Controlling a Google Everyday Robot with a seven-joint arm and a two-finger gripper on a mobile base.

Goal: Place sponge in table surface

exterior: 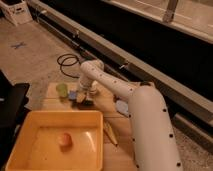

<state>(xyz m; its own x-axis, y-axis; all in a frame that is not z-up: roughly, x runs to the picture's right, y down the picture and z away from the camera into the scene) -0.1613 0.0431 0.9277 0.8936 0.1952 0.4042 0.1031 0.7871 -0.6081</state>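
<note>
My white arm reaches from the lower right across to the far side of the wooden table. My gripper is low over the table, just right of a pale green cup. A small blue and yellow block, which looks like the sponge, lies at the gripper's tip on or just above the table surface. I cannot tell whether the gripper is touching it.
A large yellow bin holding a small orange object fills the near side of the table. A white object and a thin stick lie to the right. A black cable lies on the floor behind.
</note>
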